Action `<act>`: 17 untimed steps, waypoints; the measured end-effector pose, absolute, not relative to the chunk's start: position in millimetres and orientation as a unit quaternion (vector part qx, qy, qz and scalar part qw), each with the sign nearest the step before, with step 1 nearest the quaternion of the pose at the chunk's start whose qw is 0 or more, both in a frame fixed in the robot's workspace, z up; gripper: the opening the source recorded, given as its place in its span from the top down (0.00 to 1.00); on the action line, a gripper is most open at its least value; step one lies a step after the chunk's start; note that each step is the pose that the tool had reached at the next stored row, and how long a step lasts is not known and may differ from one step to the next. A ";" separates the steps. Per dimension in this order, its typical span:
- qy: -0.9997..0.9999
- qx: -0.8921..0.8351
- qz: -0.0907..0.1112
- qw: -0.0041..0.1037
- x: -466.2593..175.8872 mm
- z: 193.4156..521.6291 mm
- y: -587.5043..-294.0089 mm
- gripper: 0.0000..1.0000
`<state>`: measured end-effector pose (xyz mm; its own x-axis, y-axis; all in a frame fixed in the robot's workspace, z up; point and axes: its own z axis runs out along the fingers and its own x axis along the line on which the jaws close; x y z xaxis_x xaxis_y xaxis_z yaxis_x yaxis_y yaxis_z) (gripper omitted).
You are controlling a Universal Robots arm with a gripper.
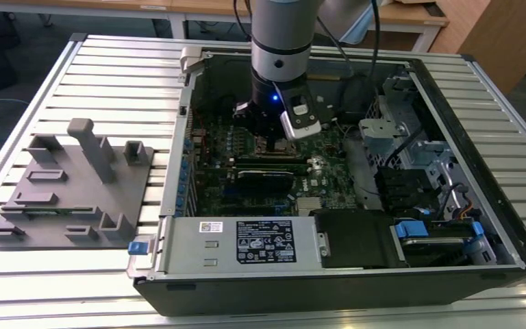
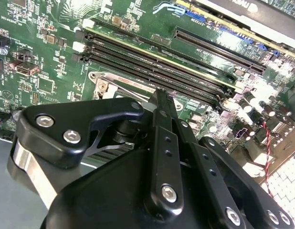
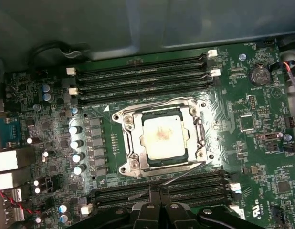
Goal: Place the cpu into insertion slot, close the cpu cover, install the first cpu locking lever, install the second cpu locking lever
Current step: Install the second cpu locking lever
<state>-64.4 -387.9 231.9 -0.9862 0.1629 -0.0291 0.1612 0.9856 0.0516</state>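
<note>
The cpu (image 3: 162, 136), a pale silver square, lies in the insertion slot (image 3: 122, 114) on the green motherboard. The cpu cover (image 3: 134, 140), a dull metal frame, lies flat around it. A thin locking lever (image 3: 185, 172) runs slantwise from the socket's corner to my gripper (image 3: 159, 190). The black fingers are pressed together and their tips touch the lever's rod; whether they clamp it I cannot tell. In the second wrist view the gripper (image 2: 159, 95) ends beside the socket's metal edge (image 2: 107, 83). In the exterior view the gripper (image 1: 268, 140) reaches down into the open computer case.
Long black memory slots (image 3: 138, 78) flank the socket on both sides, with one bank (image 3: 195, 183) right by the fingertips. Capacitors (image 3: 77, 143) stand in a row beside the socket. The labelled power supply box (image 1: 244, 241), a drive cage (image 1: 418, 157) and a grey fixture (image 1: 71, 185) surround the work area.
</note>
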 end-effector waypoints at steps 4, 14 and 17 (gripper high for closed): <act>0.996 0.081 0.025 0.017 -65.3 229.3 -387.9 0.90; 0.996 0.081 0.025 0.017 -73.2 226.6 -387.8 0.90; 0.996 0.080 0.026 0.017 -74.6 224.1 -387.9 0.90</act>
